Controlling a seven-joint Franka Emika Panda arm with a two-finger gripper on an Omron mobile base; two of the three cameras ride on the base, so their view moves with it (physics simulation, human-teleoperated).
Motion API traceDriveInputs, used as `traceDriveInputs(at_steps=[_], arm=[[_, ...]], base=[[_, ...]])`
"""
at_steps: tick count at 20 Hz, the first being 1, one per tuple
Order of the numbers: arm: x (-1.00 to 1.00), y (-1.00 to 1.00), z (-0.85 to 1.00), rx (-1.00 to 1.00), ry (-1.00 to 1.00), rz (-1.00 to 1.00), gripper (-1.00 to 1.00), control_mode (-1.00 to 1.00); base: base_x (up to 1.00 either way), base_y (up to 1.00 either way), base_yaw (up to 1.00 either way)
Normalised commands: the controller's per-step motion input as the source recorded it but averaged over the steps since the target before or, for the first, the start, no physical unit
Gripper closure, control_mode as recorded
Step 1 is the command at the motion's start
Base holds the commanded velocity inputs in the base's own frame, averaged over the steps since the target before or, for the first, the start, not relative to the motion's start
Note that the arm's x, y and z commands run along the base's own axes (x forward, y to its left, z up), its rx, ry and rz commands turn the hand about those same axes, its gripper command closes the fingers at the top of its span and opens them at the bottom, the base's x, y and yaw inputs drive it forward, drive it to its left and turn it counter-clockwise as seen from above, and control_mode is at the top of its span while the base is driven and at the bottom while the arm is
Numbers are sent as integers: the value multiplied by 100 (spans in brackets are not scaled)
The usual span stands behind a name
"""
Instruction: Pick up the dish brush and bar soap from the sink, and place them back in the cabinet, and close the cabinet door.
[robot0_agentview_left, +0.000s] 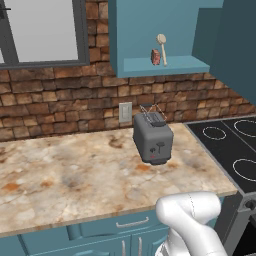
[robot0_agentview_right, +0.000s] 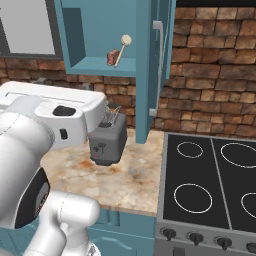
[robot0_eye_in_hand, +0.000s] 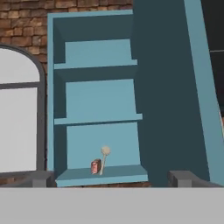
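The teal cabinet (robot0_agentview_left: 175, 65) (robot0_agentview_right: 90, 65) (robot0_eye_in_hand: 100, 176) hangs open above the counter. On its lowest shelf the dish brush (robot0_agentview_left: 162, 47) (robot0_agentview_right: 122, 47) (robot0_eye_in_hand: 104, 157) leans upright, cream head on top. The reddish bar soap (robot0_agentview_left: 155, 56) (robot0_agentview_right: 112, 58) (robot0_eye_in_hand: 96, 166) stands just left of it. The cabinet door (robot0_agentview_left: 230, 45) (robot0_agentview_right: 150, 65) (robot0_eye_in_hand: 170, 87) is swung wide open to the right, its silver handle toward me in the right base view. My gripper (robot0_eye_in_hand: 113, 180) is open and holds nothing, well back from the cabinet and facing it. The sink is out of view.
A grey toaster (robot0_agentview_left: 153, 137) (robot0_agentview_right: 106, 142) stands on the marble counter (robot0_agentview_left: 65, 175) under the cabinet. A black stove top (robot0_agentview_left: 235, 145) (robot0_agentview_right: 210, 180) lies to the right. A window (robot0_agentview_left: 42, 30) (robot0_eye_in_hand: 17, 127) is left of the cabinet, on the brick wall.
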Motion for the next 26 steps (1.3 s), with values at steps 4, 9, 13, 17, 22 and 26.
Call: traceDriveInputs(at_steps=[4, 9, 13, 17, 22, 26], arm=[[0, -22, -2, 0, 0, 0, -100, -100], [0, -21, -1, 0, 0, 0, -100, -100], [-1, -22, -4, 0, -1, 0, -100, -100], [-4, -25, -6, 0, -2, 0, -100, -100], [-4, -25, -6, 0, -2, 0, -100, -100], [0, -23, -2, 0, 0, 0, -100, -100]], base=[[0, 0, 0], [0, 0, 0], [0, 0, 0], [0, 0, 0], [0, 0, 0], [0, 0, 0]])
